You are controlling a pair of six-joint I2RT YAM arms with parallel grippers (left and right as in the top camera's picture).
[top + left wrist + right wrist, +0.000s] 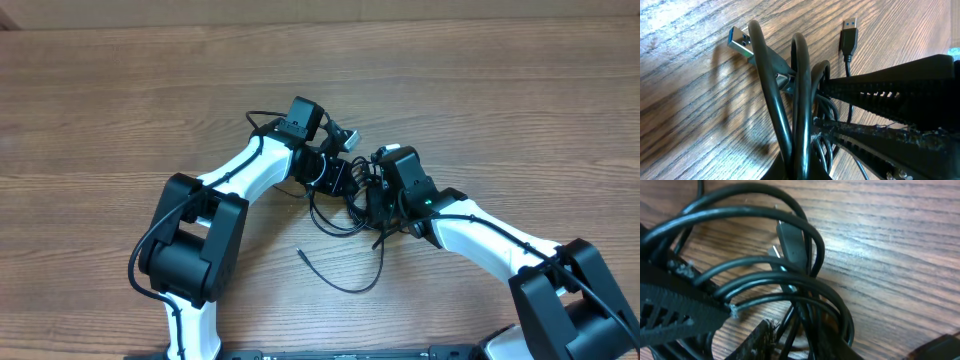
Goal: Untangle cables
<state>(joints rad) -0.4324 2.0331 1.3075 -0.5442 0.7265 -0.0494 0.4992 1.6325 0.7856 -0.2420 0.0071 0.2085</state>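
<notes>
The cables (347, 208) are a knot of thin black cords in the middle of the table, with both grippers at it. My left gripper (338, 172) is shut on two strands that rise from its jaws (801, 172). Beyond them lie a blue-tipped plug (740, 42) and a silver-tipped plug (849, 34). My right gripper (368, 195) meets the knot from the right; its jaws (806, 330) stand a little apart around several strands, with wood showing beside them. A dark plug (792, 242) lies under the loops (765, 275).
One loose cable end (300, 252) trails toward the front and curves back in a wide loop (368, 284). The right gripper's ribbed fingers (880, 90) cross the left wrist view at the right. The wooden table (120, 100) spreads around the arms.
</notes>
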